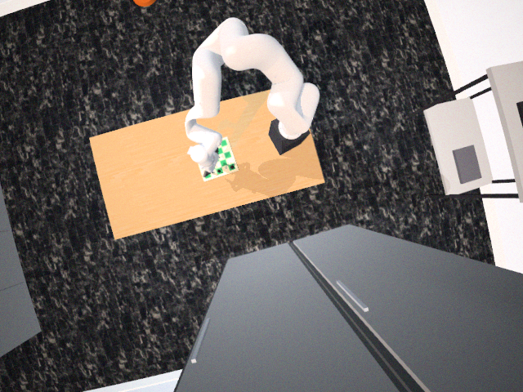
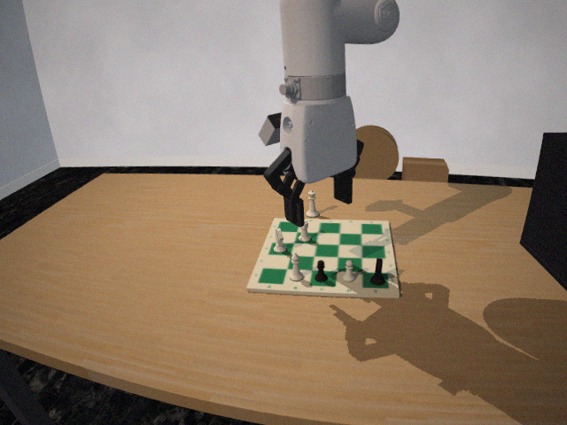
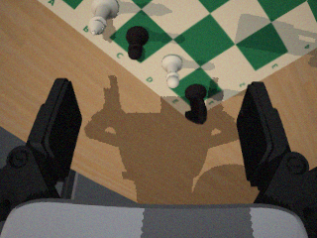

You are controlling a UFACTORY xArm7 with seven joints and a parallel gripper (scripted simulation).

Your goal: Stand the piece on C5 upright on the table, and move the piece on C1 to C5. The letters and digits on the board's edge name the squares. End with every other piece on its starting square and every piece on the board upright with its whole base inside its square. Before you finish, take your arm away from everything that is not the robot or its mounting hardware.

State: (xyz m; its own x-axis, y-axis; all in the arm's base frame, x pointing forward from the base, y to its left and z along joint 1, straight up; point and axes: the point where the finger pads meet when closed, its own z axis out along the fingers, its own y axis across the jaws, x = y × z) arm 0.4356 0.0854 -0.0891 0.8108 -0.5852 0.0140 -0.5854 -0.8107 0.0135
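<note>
A smooth white, thick-tubed robot arm with rounded joints, a grey metal collar above its wrist housing, and a black two-fingered gripper, mounted on a dark block base.

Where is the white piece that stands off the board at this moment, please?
In the exterior view, the white piece stands upright on the table just beyond the board's far edge, between the open end effector's fingers as seen from this camera.
</note>
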